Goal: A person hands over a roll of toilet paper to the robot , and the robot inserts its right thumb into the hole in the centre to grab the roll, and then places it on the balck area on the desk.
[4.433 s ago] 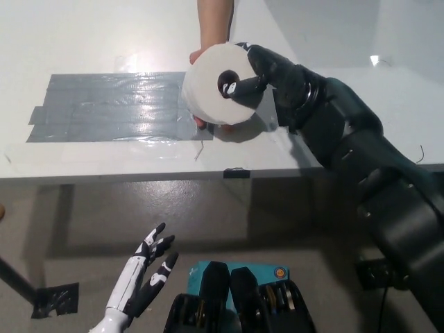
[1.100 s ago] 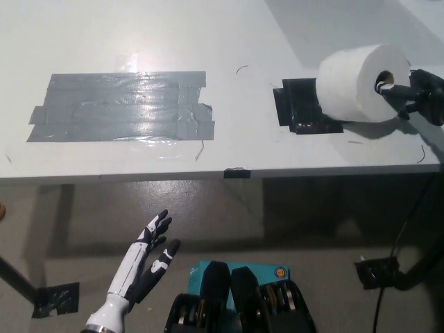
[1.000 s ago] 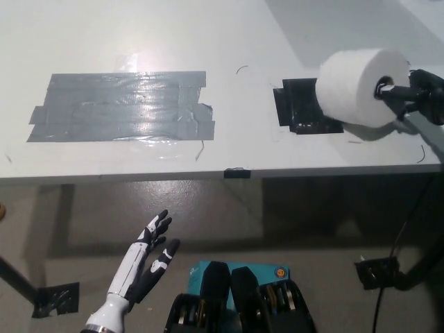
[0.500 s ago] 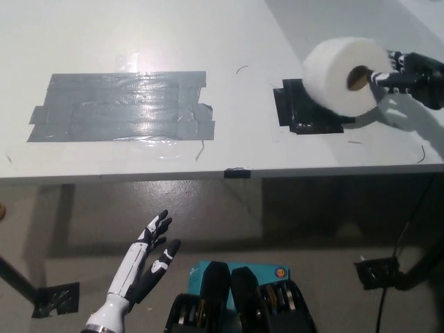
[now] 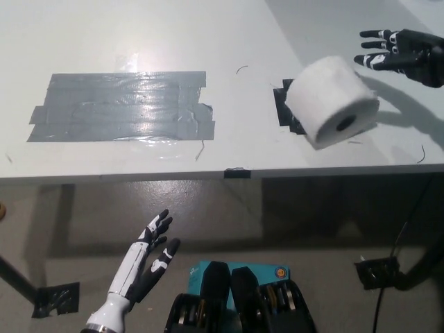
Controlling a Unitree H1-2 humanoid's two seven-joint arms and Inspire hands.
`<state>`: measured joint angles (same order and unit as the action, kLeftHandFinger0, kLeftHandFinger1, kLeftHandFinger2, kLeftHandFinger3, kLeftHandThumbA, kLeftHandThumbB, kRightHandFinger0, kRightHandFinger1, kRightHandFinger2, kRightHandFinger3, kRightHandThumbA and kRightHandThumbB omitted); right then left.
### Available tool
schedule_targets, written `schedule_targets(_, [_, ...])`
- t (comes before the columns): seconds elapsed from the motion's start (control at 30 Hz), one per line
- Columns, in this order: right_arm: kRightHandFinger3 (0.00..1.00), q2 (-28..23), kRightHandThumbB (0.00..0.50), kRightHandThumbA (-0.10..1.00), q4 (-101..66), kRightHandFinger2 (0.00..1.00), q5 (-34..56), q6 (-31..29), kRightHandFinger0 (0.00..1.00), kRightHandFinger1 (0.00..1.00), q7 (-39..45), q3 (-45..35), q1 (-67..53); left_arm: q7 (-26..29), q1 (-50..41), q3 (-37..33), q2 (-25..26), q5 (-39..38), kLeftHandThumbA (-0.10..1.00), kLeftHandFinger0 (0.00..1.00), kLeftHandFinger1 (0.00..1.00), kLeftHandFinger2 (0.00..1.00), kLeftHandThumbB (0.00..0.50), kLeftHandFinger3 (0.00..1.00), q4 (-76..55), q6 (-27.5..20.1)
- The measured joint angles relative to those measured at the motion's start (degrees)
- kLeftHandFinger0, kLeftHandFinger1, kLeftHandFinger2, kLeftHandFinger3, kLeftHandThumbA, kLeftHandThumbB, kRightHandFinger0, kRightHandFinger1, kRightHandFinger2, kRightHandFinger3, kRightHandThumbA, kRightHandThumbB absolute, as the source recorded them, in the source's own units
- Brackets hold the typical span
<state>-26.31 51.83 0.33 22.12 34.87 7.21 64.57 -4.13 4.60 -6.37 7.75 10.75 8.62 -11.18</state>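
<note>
Toilet paper roll (image 5: pixel 333 102) lying over the black patch (image 5: pixel 288 105) on the white surface (image 5: pixel 208 41), tilted, core hole facing the surface's near edge, black right hand (image 5: pixel 399 54) beside it with fingers spread and empty, white left hand (image 5: pixel 147 263) low, fingers apart

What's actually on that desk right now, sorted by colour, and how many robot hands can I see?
White: 1, the toilet paper roll.
Black: 1, the black tape patch, mostly under the roll.
Grey: 1, the grey tape area.
Robot hands: 2, right robot hand and left robot hand, both open.
Total: 5.
</note>
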Motion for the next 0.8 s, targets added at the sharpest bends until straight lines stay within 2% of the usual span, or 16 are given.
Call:
schedule_targets(0.1, [1.00, -0.18, 0.435, 0.62, -0.57, 1.00, 0.00, 0.74, 1.00, 1.00, 0.23, -0.02, 0.27, -0.01, 0.17, -0.01, 0.01, 0.01, 0.86, 0.97, 0.98, 1.00, 0.146, 1.00, 0.00, 0.00])
schedule_targets(0.23, [1.00, -0.49, 0.494, 0.62, -0.68, 1.00, 0.00, 1.02, 1.00, 1.00, 0.35, -0.03, 0.30, -0.02, 0.27, -0.03, 0.00, 0.02, 0.85, 0.96, 0.98, 1.00, 0.137, 1.00, -0.02, 0.02])
schedule_targets(0.33, [1.00, -1.04, 0.500, 0.60, -1.64, 1.00, 0.01, 1.12, 1.00, 1.00, 0.64, -0.11, 0.30, -0.04, 0.50, -0.02, 0.01, 0.00, 0.85, 0.96, 0.98, 1.00, 0.131, 1.00, -0.01, 0.01])
schedule_targets(0.37, [1.00, -1.33, 0.466, 0.66, -2.30, 1.00, 0.04, 1.21, 1.00, 1.00, 0.71, -0.29, 0.32, -0.04, 0.63, -0.01, 0.01, -0.01, 0.84, 0.96, 0.99, 1.00, 0.134, 1.00, 0.00, 0.01])
schedule_targets(0.43, [1.00, -1.60, 0.451, 0.70, -2.98, 1.00, 0.11, 1.26, 1.00, 1.00, 0.77, -0.87, 0.37, -0.05, 0.72, 0.00, 0.02, -0.04, 0.84, 0.96, 0.99, 1.00, 0.134, 1.00, -0.01, 0.01])
schedule_targets(0.5, [1.00, -1.88, 0.437, 0.67, -3.69, 1.00, 0.25, 1.15, 1.00, 1.00, 0.85, -1.62, 0.37, -0.07, 0.72, 0.00, 0.01, -0.05, 0.85, 0.96, 0.99, 1.00, 0.140, 1.00, -0.01, 0.01])
schedule_targets(0.57, [1.00, -2.26, 0.445, 0.70, -5.08, 1.00, 0.39, 1.00, 1.00, 1.00, 0.91, -2.54, 0.35, -0.07, 0.73, 0.01, 0.01, -0.04, 0.85, 0.96, 0.99, 1.00, 0.139, 1.00, 0.00, 0.01])
schedule_targets(0.6, [1.00, -2.36, 0.472, 0.77, -6.22, 1.00, 0.52, 1.00, 1.00, 1.00, 0.89, -2.94, 0.21, -0.07, 0.74, 0.03, 0.01, -0.04, 0.84, 0.95, 0.98, 1.00, 0.131, 1.00, 0.00, 0.01])
schedule_targets(0.63, [1.00, -2.52, 0.473, 0.78, -8.49, 1.00, 0.69, 1.00, 1.00, 1.00, 0.82, -3.52, 0.11, -0.07, 0.83, 0.05, 0.01, -0.05, 0.84, 0.95, 0.98, 1.00, 0.131, 1.00, 0.01, 0.02])
schedule_targets(0.7, [1.00, -2.73, 0.462, 0.82, -12.54, 1.00, 0.83, 0.95, 1.00, 1.00, 0.56, -4.50, -0.22, -0.06, 1.27, 0.08, -0.02, -0.05, 0.83, 0.94, 0.98, 1.00, 0.115, 1.00, 0.12, 0.02])
schedule_targets(0.73, [1.00, -2.74, 0.435, 0.83, -14.76, 1.00, 0.89, 0.91, 1.00, 1.00, 0.44, -4.99, -0.41, -0.07, 1.56, 0.10, -0.01, -0.05, 0.84, 0.94, 1.00, 1.00, 0.110, 1.00, 0.23, 0.02])
schedule_targets(0.8, [1.00, -2.74, 0.415, 0.83, -18.73, 1.00, 1.01, 0.88, 1.00, 1.00, 0.13, -5.75, -1.23, -0.06, 2.14, 0.17, -0.01, -0.06, 0.86, 0.96, 1.00, 1.00, 0.107, 1.00, 0.41, 0.03])
